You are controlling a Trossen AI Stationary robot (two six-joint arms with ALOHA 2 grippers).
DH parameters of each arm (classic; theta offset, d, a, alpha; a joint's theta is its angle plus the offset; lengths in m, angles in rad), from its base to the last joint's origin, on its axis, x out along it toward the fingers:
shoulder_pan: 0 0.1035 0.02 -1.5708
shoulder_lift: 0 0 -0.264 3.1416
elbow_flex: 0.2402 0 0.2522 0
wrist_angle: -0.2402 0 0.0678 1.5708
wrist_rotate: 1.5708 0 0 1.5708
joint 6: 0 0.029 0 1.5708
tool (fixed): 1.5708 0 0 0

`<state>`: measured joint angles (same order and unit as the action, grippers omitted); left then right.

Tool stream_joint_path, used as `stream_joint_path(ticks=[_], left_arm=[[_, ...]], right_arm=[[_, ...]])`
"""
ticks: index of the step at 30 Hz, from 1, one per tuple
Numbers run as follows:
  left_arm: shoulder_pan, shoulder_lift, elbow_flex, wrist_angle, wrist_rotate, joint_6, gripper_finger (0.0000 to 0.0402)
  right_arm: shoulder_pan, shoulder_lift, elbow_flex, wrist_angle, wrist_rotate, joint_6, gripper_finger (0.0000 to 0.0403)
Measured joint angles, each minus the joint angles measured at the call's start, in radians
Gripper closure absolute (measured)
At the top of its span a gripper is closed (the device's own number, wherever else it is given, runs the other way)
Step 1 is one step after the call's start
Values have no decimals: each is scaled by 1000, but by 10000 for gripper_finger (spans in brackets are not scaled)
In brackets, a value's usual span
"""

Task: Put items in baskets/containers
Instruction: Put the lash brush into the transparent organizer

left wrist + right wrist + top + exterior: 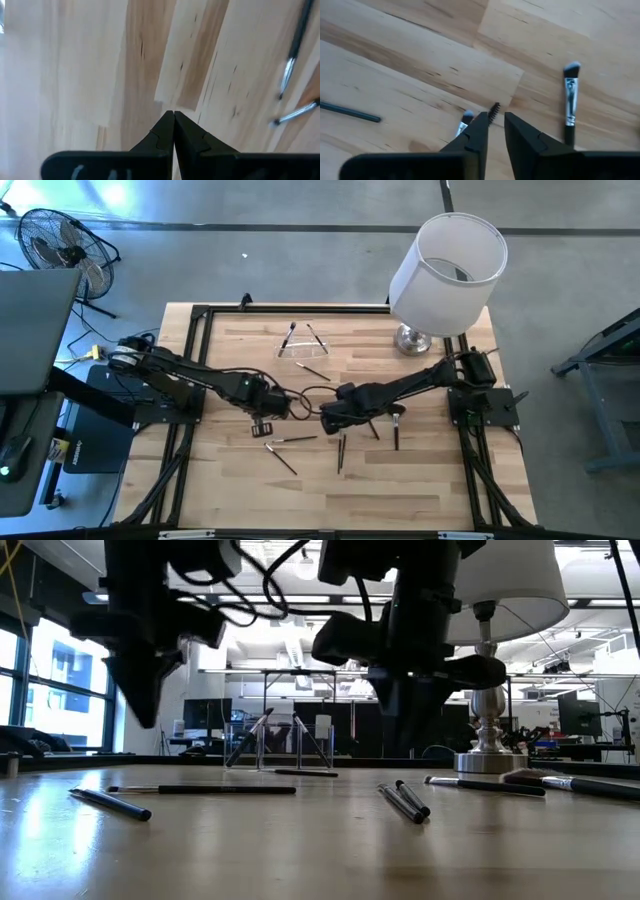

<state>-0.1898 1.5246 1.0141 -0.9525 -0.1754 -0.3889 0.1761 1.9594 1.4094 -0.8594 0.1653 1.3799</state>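
A: High view is showing the two dark arms meeting over the middle of the pale wooden table (420, 480). Where is the left gripper (262, 426) sitting?

B: Just left of centre, hovering above bare planks. In the left wrist view its fingers (165, 131) are pressing together, nothing between them.

A: And the right gripper (330, 418)?

B: Right of it, near the table's middle. In the right wrist view its jaws are standing a little apart, holding nothing; a small spoolie-tipped brush (493, 111) is lying by one fingertip (481, 120), contact unclear. A silver-ferruled flat brush (569, 100) is lying to one side.

A: Where are the slim dark makeup brushes (290, 440)?

B: Most are lying scattered on the near half of the table, below both grippers. The small clear plastic holder (303, 342) is standing at the far centre, with two brushes leaning inside it and another lying just near of it.

A: Anything else?

B: A white-shaded lamp with a silver base (446, 272) is standing at the far right corner.
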Motion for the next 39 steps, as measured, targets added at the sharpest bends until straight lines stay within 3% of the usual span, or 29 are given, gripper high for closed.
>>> stream_joint_path(ticks=[5, 13, 22, 25, 30, 35, 39], left_arm=[[0, 0, -30, -1, 31, 7, 399], [0, 0, -38, -1, 36, 44, 399], [0, 0, -38, 8, 36, 74, 399], [0, 0, -38, 16, 35, 74, 399], [0, 0, -38, 30, 35, 75, 399], [0, 0, -38, 72, 27, 74, 399], [0, 0, -38, 90, 27, 74, 399]], right_arm=[[0, 0, 0, 34, 26, 25, 326], [0, 68, 0, 31, -61, 61, 325], [3, 114, 3, 27, -55, 89, 325], [2, 115, 3, 24, -39, 63, 338], [2, 117, 1, 33, -3, -17, 395], [9, 114, -1, 54, 29, -62, 399], [32, 96, -4, 60, 118, -113, 401]])
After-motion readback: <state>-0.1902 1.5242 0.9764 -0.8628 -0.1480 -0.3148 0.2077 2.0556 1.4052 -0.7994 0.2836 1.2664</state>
